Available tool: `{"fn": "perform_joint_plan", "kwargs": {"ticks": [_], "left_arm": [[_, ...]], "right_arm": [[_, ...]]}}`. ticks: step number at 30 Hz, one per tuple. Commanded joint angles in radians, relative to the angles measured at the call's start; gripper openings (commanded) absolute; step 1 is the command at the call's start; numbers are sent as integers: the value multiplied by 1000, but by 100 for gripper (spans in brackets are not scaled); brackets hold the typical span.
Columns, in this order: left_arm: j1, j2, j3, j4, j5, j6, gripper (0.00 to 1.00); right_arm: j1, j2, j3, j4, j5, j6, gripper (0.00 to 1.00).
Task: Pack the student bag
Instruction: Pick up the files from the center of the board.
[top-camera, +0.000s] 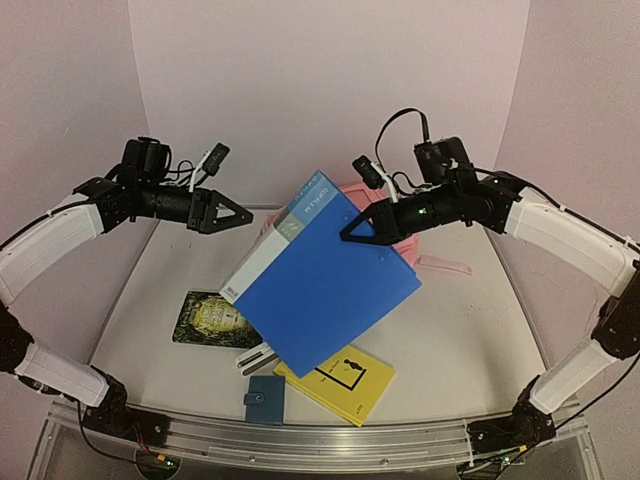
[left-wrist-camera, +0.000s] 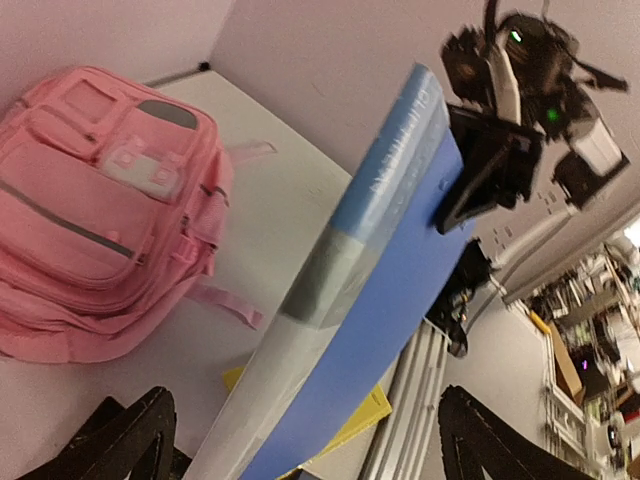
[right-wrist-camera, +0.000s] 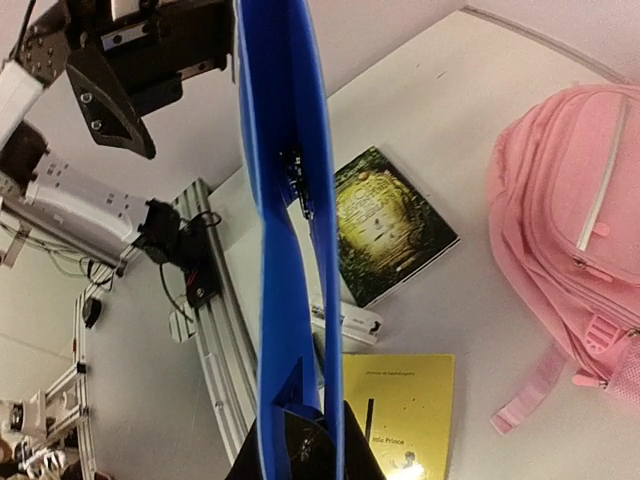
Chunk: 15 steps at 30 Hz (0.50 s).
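Pink student bag (left-wrist-camera: 90, 230), blue binder (top-camera: 325, 290), yellow book (top-camera: 345, 380).

- left arm (top-camera: 50, 240): smooth white shell segments, black joints between them, black wrist block
- right arm (top-camera: 570, 235): same white shells and black joints; small green light (top-camera: 425, 211) glows on the black wrist
- left gripper (top-camera: 238, 214): matte black, flat triangular fingers with cut-out centres, small screw heads
- right gripper (top-camera: 350, 232): black, matching triangular fingers
- thin black cable (top-camera: 400, 112) at the right wrist; white connector tag (top-camera: 213, 155) at the left wrist
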Motion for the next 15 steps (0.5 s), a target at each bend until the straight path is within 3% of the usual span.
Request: {"fn": "perform_joint_plan", "kwargs": {"ticks": [1, 5, 8, 15], "left_arm": [[77, -115, -102, 267, -129, -212, 93], [138, -182, -177, 322, -229, -338, 94], [183, -231, -246, 398, -229, -442, 96], [189, -237, -319, 626, 24, -581, 100]], "right_arm": [[-3, -151, -67, 340, 199, 239, 0], [-5, -254, -163, 521, 265, 352, 0], [-5, -310, -227, 650, 272, 414, 0], [-5, -348, -294, 837, 176, 522, 0]]}}
